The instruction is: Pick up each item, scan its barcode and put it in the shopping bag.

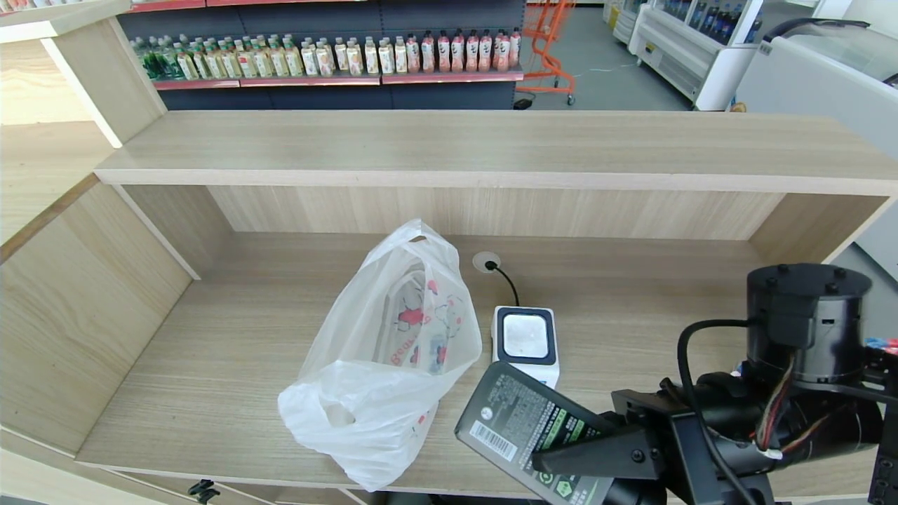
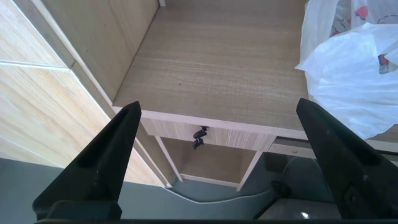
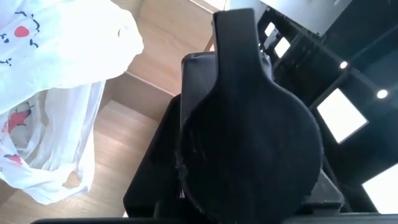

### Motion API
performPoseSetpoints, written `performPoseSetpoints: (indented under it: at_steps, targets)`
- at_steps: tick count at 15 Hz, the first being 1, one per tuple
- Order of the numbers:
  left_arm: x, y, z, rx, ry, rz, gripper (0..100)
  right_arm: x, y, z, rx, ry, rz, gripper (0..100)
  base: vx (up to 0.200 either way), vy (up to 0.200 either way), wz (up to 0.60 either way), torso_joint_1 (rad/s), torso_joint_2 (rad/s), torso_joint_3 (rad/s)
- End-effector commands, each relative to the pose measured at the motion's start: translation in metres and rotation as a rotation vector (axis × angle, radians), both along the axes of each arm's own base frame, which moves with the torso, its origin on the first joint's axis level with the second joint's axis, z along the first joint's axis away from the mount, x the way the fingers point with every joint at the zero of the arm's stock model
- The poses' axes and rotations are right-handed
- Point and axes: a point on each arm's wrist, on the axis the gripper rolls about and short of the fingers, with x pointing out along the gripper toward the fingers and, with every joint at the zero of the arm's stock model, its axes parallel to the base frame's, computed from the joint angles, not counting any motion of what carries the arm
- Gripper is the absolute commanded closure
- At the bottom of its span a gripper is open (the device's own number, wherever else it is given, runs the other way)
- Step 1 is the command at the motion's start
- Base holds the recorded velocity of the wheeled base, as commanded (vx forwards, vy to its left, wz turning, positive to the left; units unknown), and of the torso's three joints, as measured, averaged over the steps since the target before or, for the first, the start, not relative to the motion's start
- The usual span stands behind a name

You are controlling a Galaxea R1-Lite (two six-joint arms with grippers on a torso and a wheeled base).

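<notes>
CHECKOUT COUNTER: The right gripper is clamped on one edge of a dark flat packet, holding it with the barcode label facing up. The label probably still has to be turned toward the scanner just beyond the packet. The white shopping bag, with cartoon prints on it, slumps beside the scanner, within reach for the drop. The left gripper, jaws wide apart, hangs off the counter's front edge.

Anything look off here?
The white plastic shopping bag lies slumped on the wooden counter, one end drooping at the front edge. The dark flat packet in the right gripper has its barcode facing up, not toward the white scanner.
</notes>
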Motion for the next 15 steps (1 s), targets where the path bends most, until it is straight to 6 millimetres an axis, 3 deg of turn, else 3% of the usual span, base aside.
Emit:
performPoseSetpoints:
  at_steps: [1, 4, 6, 7, 8, 10, 11, 12, 13, 15]
  targets:
    - [0.0, 0.0, 0.0, 0.001, 0.0, 0.0, 0, 0.001, -0.002, 0.002, 0.005, -0.007, -0.009, 100, 0.0, 0.0, 0.0, 0.0, 0.0, 0.0]
    - [0.0, 0.0, 0.0, -0.001, -0.002, 0.0, 0, 0.0, -0.003, 0.005, 0.013, -0.016, -0.009, 100, 0.0, 0.0, 0.0, 0.0, 0.0, 0.0]
    - [0.0, 0.0, 0.0, -0.001, 0.0, 0.0, 0, -0.008, -0.01, 0.05, 0.12, 0.058, -0.044, 100, 0.0, 0.0, 0.0, 0.0, 0.0, 0.0]
    - [0.0, 0.0, 0.0, -0.001, 0.0, 0.0, 0, -0.012, -0.021, 0.067, 0.171, 0.243, -0.122, 100, 0.0, 0.0, 0.0, 0.0, 0.0, 0.0]
    - [0.0, 0.0, 0.0, -0.001, 0.0, 0.0, 0, -0.012, -0.034, 0.068, 0.213, 0.486, -0.261, 100, 0.0, 0.0, 0.0, 0.0, 0.0, 0.0]
    - [0.0, 0.0, 0.0, -0.001, -0.002, 0.0, 0, -0.023, -0.052, 0.067, 0.305, 0.701, -0.419, 100, 0.0, 0.0, 0.0, 0.0, 0.0, 0.0]
    - [0.0, 0.0, 0.0, -0.001, 0.0, 0.0, 0, -0.021, -0.08, 0.051, 0.303, 0.754, -0.537, 100, 0.0, 0.0, 0.0, 0.0, 0.0, 0.0]
    - [0.0, 0.0, 0.0, -0.001, 0.0, 0.0, 0, -0.019, -0.093, 0.044, 0.28, 0.812, -0.545, 100, 0.0, 0.0, 0.0, 0.0, 0.0, 0.0]
    - [0.0, 0.0, 0.0, -0.001, -0.002, 0.0, 0, -0.019, -0.098, 0.039, 0.249, 0.946, -0.563, 100, 0.0, 0.0, 0.0, 0.0, 0.0, 0.0]
    - [0.0, 0.0, 0.0, 0.001, 0.0, 0.0, 0, -0.021, -0.104, 0.044, 0.294, 1.373, -0.66, 100, 0.0, 0.0, 0.0, 0.0, 0.0, 0.0]
